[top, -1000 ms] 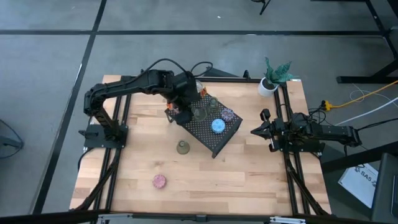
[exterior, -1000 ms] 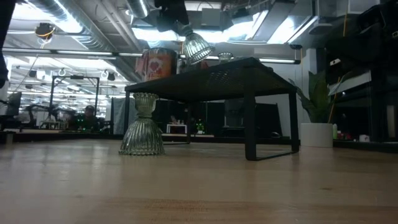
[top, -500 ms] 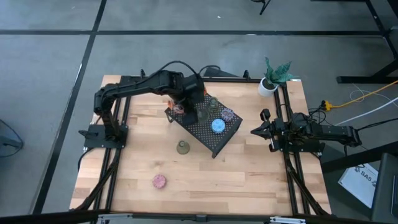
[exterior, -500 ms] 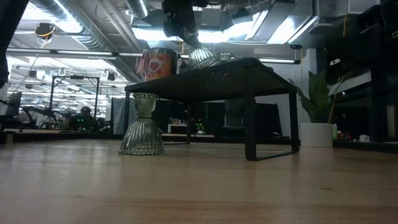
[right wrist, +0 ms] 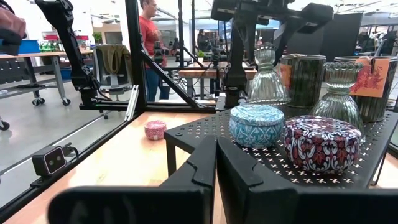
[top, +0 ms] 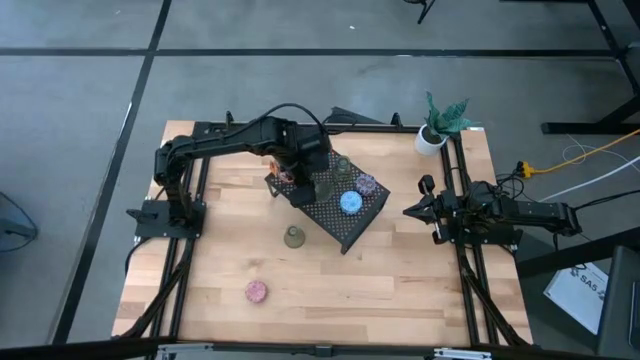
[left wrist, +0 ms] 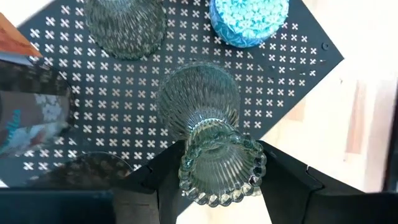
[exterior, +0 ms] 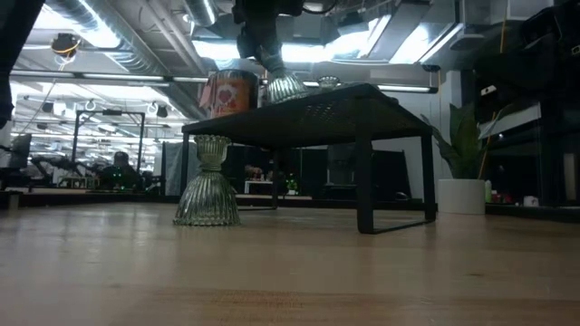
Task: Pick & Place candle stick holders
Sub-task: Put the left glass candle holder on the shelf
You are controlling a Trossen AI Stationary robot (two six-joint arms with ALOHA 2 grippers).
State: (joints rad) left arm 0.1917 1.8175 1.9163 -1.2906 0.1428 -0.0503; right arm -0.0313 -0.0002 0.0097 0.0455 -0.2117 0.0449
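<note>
I have the left gripper (left wrist: 217, 180) over the black rack (top: 340, 225), its fingers (left wrist: 283, 180) clamped on the top rim of a clear green glass holder (left wrist: 208, 124) whose wide foot sits on the perforated top; from above, that spot is at about 10 o'clock on the rack, and the low view shows the holder (exterior: 283, 86) upright at the rack's edge under the gripper. On the same rack stand a blue holder (top: 350, 203) near its middle, a purple patterned one (top: 368, 185) at 2 o'clock from the blue, another green glass holder (left wrist: 124, 25) and dark tins (right wrist: 303, 78). A further green holder (top: 294, 237) stands on the table just off the rack at 7 o'clock from it, and the pink holder (top: 257, 291) lies well apart, toward the table's near edge. A white plant pot (top: 431, 139) sits at the far right corner. The right gripper (top: 411, 211) waits at the table's right side, fingers (right wrist: 236, 171) pressed together and holding nothing
</note>
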